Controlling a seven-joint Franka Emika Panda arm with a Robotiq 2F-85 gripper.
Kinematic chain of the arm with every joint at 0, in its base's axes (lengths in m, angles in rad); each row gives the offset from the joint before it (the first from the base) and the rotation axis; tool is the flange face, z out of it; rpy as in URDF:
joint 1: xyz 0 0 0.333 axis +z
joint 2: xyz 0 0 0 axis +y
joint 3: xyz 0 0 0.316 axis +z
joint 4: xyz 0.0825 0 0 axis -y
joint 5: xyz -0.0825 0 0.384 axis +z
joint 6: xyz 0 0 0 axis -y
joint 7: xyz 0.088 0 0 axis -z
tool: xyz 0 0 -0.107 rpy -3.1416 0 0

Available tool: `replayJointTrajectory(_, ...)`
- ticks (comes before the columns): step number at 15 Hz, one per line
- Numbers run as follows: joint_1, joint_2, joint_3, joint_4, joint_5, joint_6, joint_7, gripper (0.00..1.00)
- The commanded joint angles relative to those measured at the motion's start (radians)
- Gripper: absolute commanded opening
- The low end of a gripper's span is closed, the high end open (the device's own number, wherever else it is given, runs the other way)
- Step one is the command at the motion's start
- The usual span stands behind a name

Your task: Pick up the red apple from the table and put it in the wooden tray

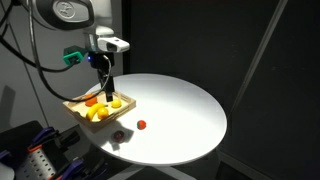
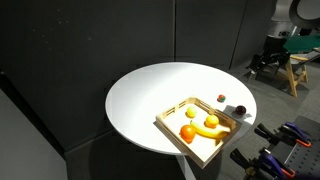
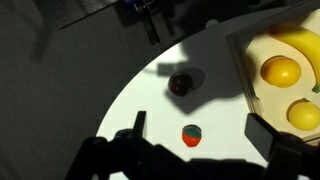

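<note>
The red apple, dark maroon, lies on the white table beside the wooden tray. It shows in both exterior views and in the wrist view. My gripper hangs open and empty, well above the table near the tray. In the wrist view my gripper's open fingers frame the smaller bright red strawberry, and the apple lies beyond them. The tray holds yellow and orange fruits.
The bright red strawberry lies on the table a little away from the apple. Yellow fruits and an orange fill part of the tray. The round table's edge is close to the apple. Dark wall panels surround the table.
</note>
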Motion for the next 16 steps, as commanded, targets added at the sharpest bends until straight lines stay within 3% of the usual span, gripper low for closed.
replayJointTrajectory(1, 0.005, 0.000, -0.006, 0.001, -0.003, -0.002, 0.002, 1.00)
replayJointTrajectory(4, 0.006, 0.002, -0.003, 0.001, -0.003, 0.001, 0.006, 1.00)
replayJointTrajectory(16, -0.003, 0.162, -0.014, -0.026, -0.007, 0.211, 0.020, 1.00)
